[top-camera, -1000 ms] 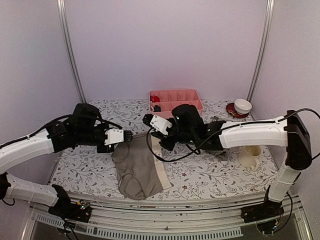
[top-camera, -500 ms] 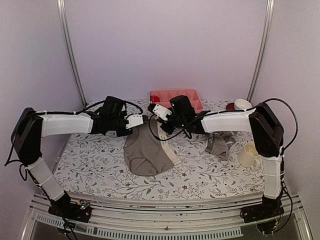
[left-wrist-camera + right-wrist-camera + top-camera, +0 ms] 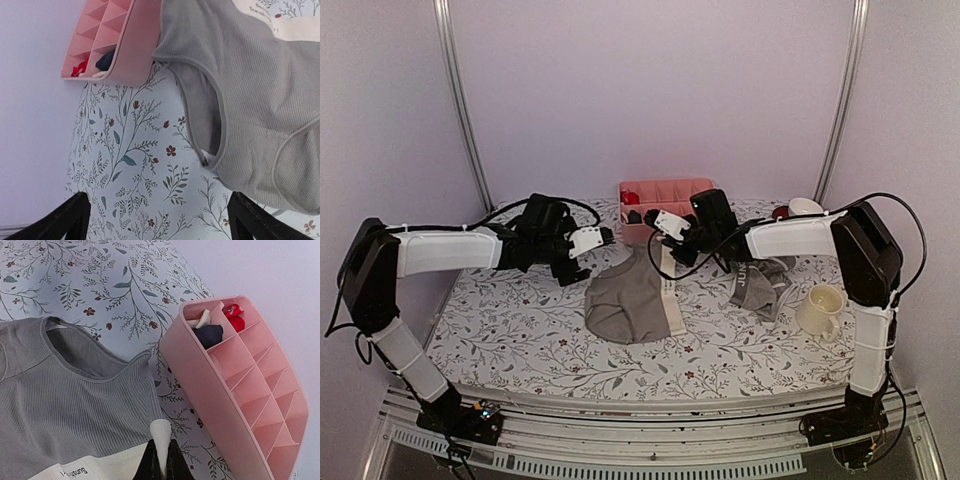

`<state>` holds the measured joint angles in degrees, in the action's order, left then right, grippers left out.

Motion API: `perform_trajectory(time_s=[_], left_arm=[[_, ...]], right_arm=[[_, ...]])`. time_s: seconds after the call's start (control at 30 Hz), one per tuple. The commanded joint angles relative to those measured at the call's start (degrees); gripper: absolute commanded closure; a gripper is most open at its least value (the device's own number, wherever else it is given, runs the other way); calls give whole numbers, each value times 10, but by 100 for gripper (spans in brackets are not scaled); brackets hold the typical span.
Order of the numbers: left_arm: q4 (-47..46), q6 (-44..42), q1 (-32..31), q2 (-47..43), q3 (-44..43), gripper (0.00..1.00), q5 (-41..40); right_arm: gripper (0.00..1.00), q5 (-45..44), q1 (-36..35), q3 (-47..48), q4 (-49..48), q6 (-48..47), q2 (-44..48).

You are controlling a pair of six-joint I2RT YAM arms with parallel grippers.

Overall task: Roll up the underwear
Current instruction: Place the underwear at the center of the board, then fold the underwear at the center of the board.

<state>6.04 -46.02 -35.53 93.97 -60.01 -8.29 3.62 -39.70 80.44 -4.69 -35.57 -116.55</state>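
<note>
On the left, the left gripper hung over the far part of the flowered table, just left of the plain grey briefs. Its jaws stood wide apart with nothing between them: in the left wrist view both fingers framed bare cloth and the garment's leg opening without touching either. Judging by that, it had just opened and was moving to take hold of the briefs' left side.

The briefs lay in the middle of the table, spread mostly flat, with the pale waistband along their right side and the crotch end to the left. Their far edge stopped just short of the near wall of the pink tray, with flowered cloth showing between.

The right gripper was closed tight on the far corner of that waistband, a small fold of pale cloth pinched between its tips. A hold at the corner looked meant to pull the band taut and square the garment, so that a roll could start from a straight edge.

Further right, the grey boxer-briefs lay crumpled beneath the right arm, untouched, probably waiting their turn. A cream mug stood near them at the right edge, well apart from the work.
</note>
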Motion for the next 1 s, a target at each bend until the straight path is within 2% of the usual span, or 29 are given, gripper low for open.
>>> perform_trajectory(time_s=[0.0,0.1,0.3,0.43,0.53,0.87,0.97], left_arm=[[44,53,72,8,-6,2,78],[75,69,93,44,-32,2,124],[131,136,99,141,-134,2,163],[123,138,92,179,-163,2,141],[122,136,87,213,-165,2,135],[93,128,61,219,-140,2,113],[74,123,47,224,-128,1,61]], right_arm=[[98,1,11,-8,17,9,20],[98,-3,12,-17,20,12,27],[98,-30,13,-26,34,43,31],[98,-33,13,-35,37,61,37],[98,-36,13,-38,35,70,40],[98,-52,13,-43,33,82,36],[98,-64,13,-43,39,83,33]])
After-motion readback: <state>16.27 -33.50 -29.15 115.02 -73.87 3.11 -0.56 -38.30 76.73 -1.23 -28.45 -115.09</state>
